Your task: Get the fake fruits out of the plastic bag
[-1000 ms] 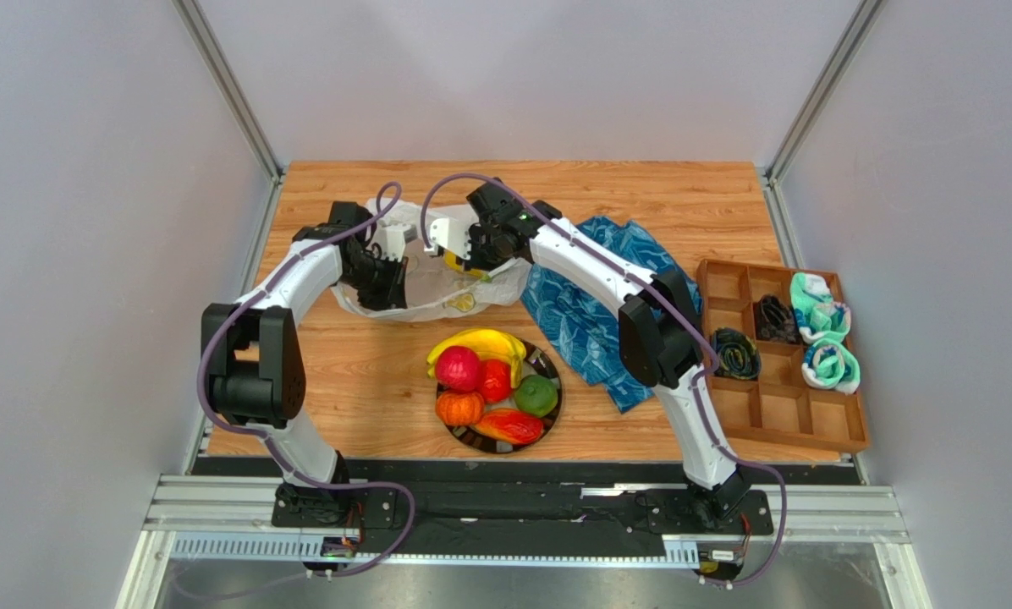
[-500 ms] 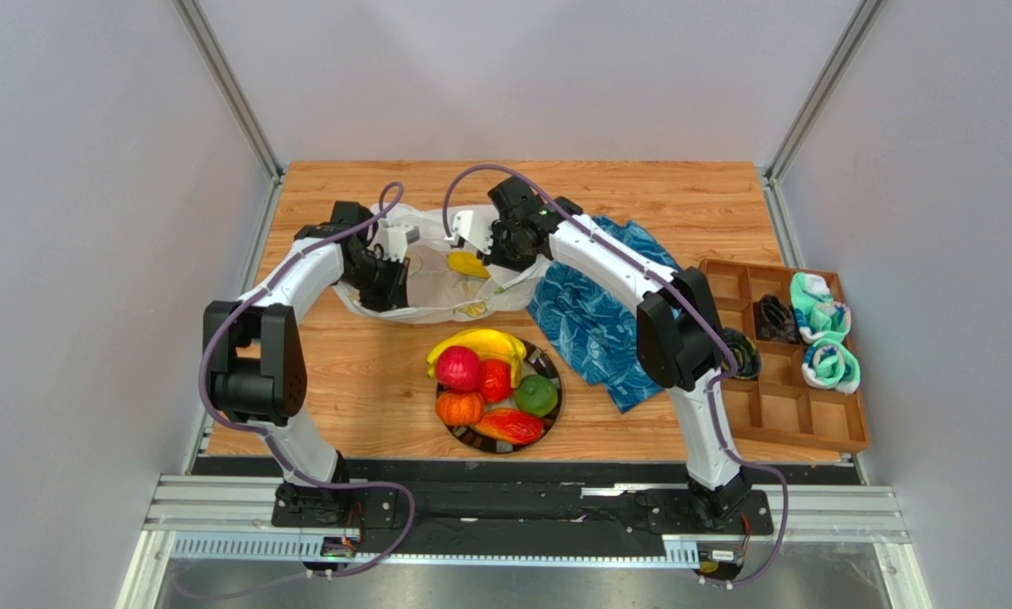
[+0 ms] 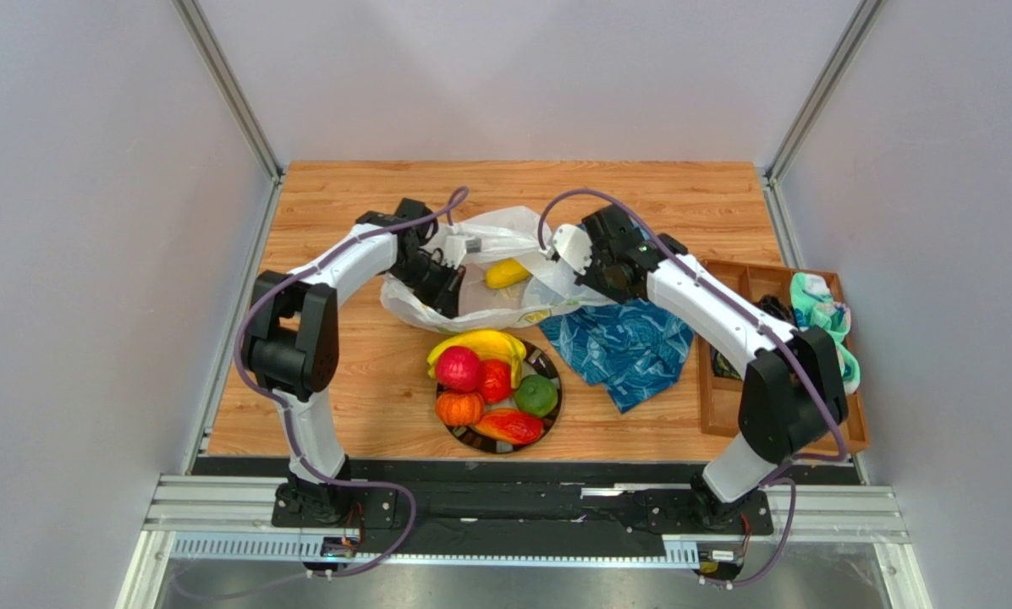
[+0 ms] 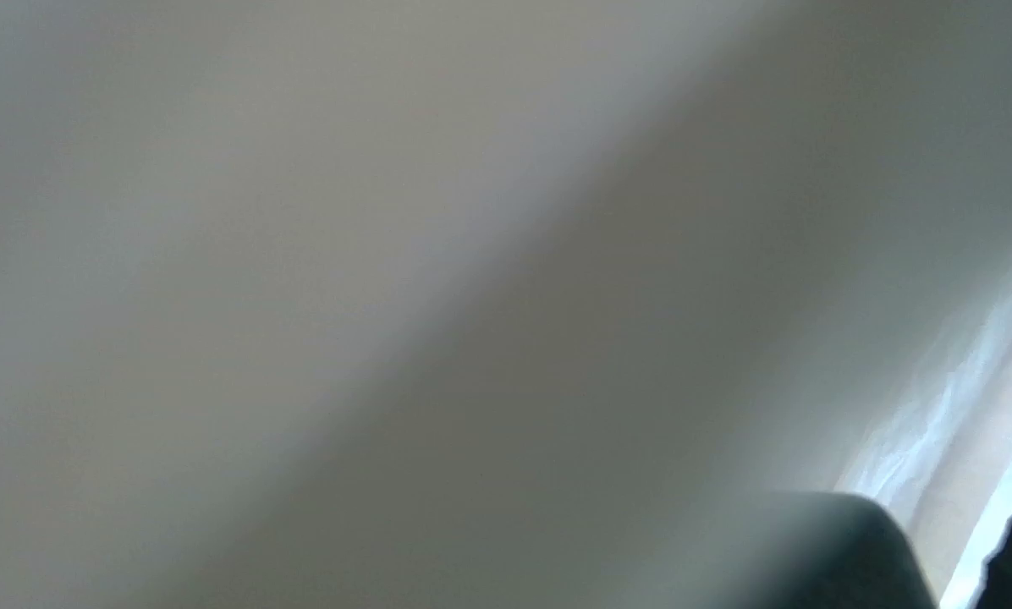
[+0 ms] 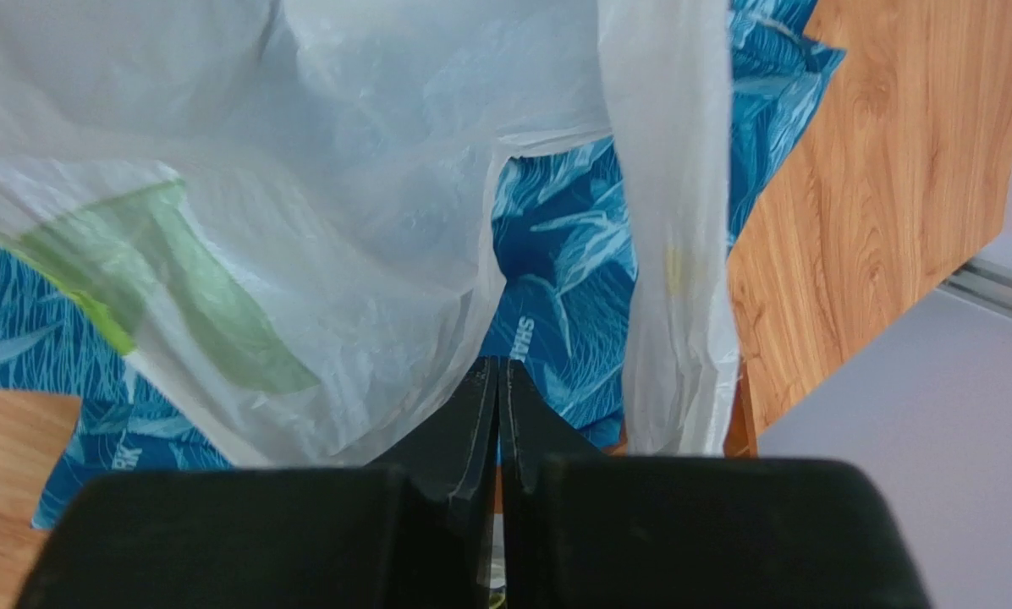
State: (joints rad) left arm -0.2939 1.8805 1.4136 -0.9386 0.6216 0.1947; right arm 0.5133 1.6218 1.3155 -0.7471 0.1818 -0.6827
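While left wrist view blurs out, left fingers [image 3: 443,282] unreadable; right wrist view shows right fingers [image 5: 471,425] pinching plastic bag [image 5: 384,229].

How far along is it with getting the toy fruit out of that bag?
Mostly done: a banana bunch plus red, orange and green fruits sit on the plate. In hand: the right claw is pinched shut on the plastic bag, the left claw at its opposite edge, grip unclear. Left: one yellow fruit seemingly inside the bag.
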